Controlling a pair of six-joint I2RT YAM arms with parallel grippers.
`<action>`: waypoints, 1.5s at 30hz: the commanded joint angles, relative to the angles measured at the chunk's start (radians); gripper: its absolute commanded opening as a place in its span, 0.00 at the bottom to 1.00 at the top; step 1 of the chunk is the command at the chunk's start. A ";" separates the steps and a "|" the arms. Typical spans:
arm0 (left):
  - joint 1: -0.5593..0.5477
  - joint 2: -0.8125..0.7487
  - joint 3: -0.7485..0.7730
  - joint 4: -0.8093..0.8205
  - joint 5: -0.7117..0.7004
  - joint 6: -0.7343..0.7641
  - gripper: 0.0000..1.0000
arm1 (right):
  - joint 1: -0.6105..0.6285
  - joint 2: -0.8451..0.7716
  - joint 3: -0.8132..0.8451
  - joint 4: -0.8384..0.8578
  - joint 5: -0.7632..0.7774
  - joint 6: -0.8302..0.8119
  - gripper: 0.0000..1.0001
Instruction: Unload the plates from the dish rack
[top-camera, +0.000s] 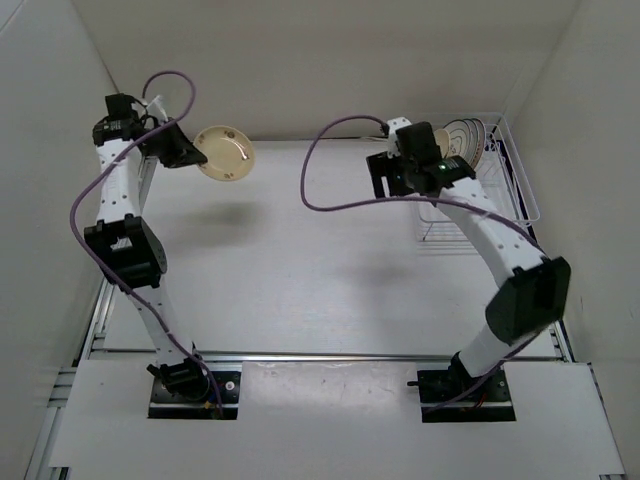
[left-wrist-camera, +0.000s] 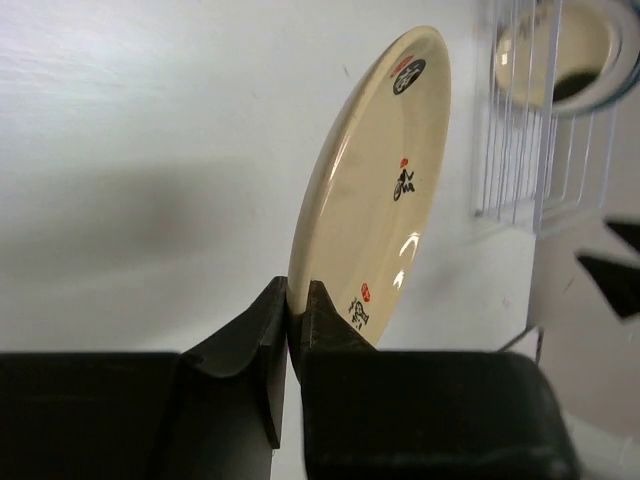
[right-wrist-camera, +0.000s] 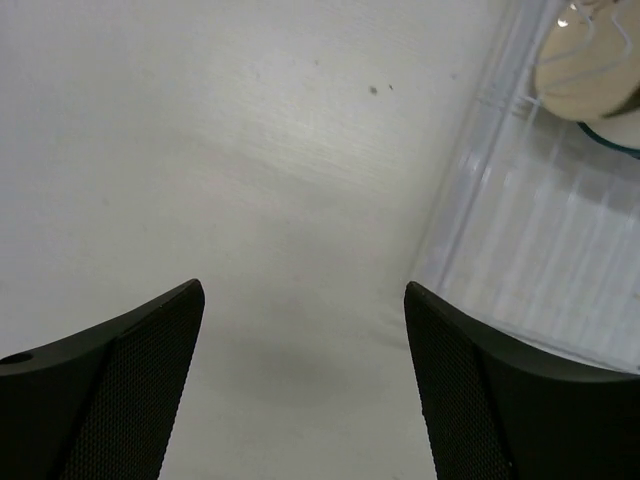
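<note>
My left gripper (top-camera: 198, 150) is shut on the rim of the small tan plate (top-camera: 226, 153) and holds it in the air over the table's far left. In the left wrist view the tan plate (left-wrist-camera: 385, 190) stands on edge between my fingertips (left-wrist-camera: 297, 300), with small dark and red prints on its face. The white wire dish rack (top-camera: 500, 190) stands at the far right. A white plate with dark rings (top-camera: 462, 135) stands upright in it, with another plate's rim just behind. My right gripper (top-camera: 395, 175) is open and empty, just left of the rack (right-wrist-camera: 540, 230).
White walls close in the table at the left, back and right. The rack (left-wrist-camera: 530, 130) and a plate in it (left-wrist-camera: 565, 50) show far off in the left wrist view. A plate in the rack (right-wrist-camera: 590, 70) shows at the right wrist view's top right. Purple cables loop above both arms.
</note>
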 joint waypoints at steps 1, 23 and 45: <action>0.078 0.117 0.079 0.113 0.132 -0.110 0.10 | -0.025 -0.193 -0.121 -0.065 0.096 -0.161 0.84; 0.225 0.594 0.269 0.233 0.201 -0.204 0.10 | -0.294 -0.434 -0.196 -0.537 0.004 -0.420 0.86; 0.206 0.606 0.197 0.151 -0.025 -0.140 0.81 | -0.294 -0.293 -0.061 -0.470 -0.033 -0.393 0.86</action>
